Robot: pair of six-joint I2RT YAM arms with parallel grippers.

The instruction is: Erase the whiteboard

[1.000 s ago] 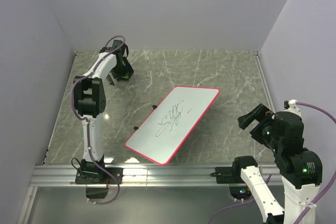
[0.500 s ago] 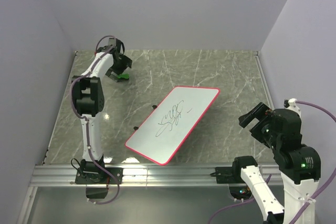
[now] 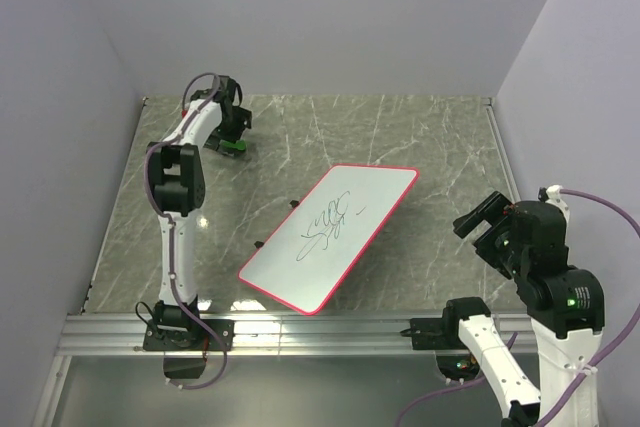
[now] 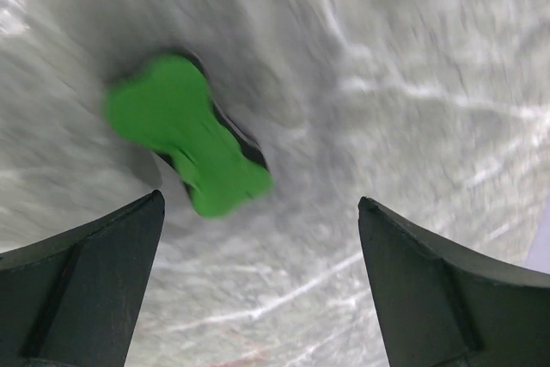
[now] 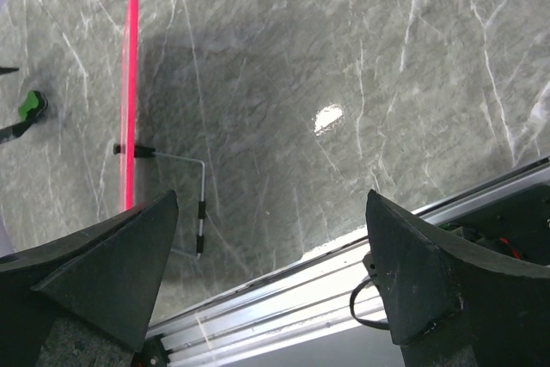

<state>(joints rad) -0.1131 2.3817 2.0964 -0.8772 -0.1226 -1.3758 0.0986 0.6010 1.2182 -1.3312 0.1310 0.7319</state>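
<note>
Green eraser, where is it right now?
In the top view the eraser lies on the far left of the table, just beneath the open left gripper, apart from the whiteboard.

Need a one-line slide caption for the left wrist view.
Open left hand poised over the green eraser lying on the grey marble tabletop, motion-blurred.

The grey-green, stone-look table top (image 3: 440, 147) with white veins is smooth and polished, and a bright reflection lies on it. The flat white whiteboard (image 3: 370, 202) with its thin red-pink rim has a smooth, slightly glossy face. The small green bone-shaped eraser (image 4: 185, 135) looks matt, like plastic. The wide black fingers (image 4: 86, 290) of the left gripper (image 4: 260, 212) are matt. The silver rail (image 3: 330, 327) is brushed metal.
</note>
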